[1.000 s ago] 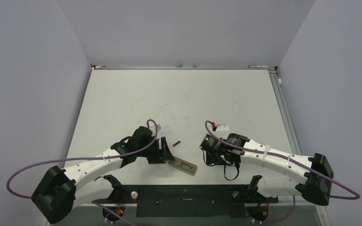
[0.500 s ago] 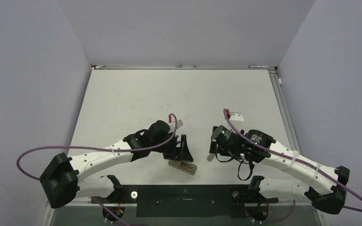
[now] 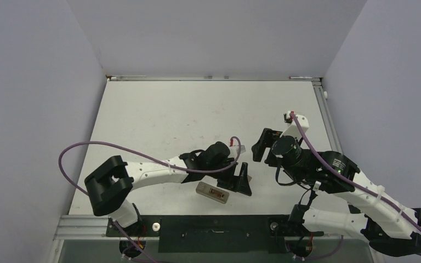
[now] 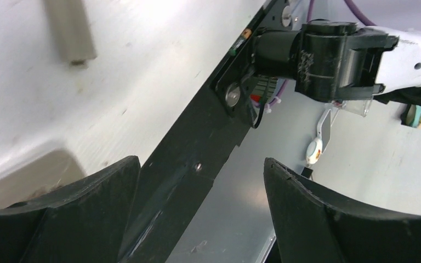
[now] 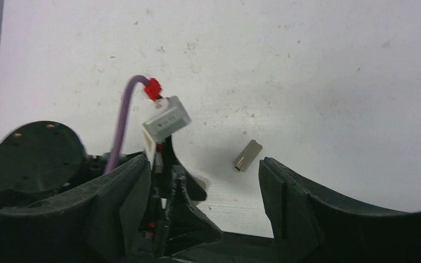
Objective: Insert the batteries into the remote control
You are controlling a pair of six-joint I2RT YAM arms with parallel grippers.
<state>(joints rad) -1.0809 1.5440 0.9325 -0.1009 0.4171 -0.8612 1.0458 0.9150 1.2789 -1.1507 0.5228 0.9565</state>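
Note:
The remote control (image 3: 212, 193) lies back up near the table's front edge, its battery recess showing; its beige corner (image 4: 30, 175) is just left of my left fingers. A short brownish-grey battery (image 5: 248, 155) lies on the table beside the left gripper and shows blurred as the battery (image 4: 71, 30) in the left wrist view. The purple-blue battery is hidden. My left gripper (image 3: 241, 183) (image 4: 200, 164) is low, just right of the remote, open and empty. My right gripper (image 3: 259, 147) (image 5: 203, 161) hangs above and behind it, open and empty.
A black mounting rail (image 3: 214, 227) (image 4: 197, 148) runs along the table's front edge, with the right arm's base (image 4: 334, 49) on it. The left wrist's purple cable and white connector (image 5: 166, 119) stand in front of my right gripper. Grey walls enclose the white table (image 3: 197, 109).
The left arm has swept right, past the remote to its right end. The right arm has risen and pulled back to the right. Both pairs of jaws have opened wider.

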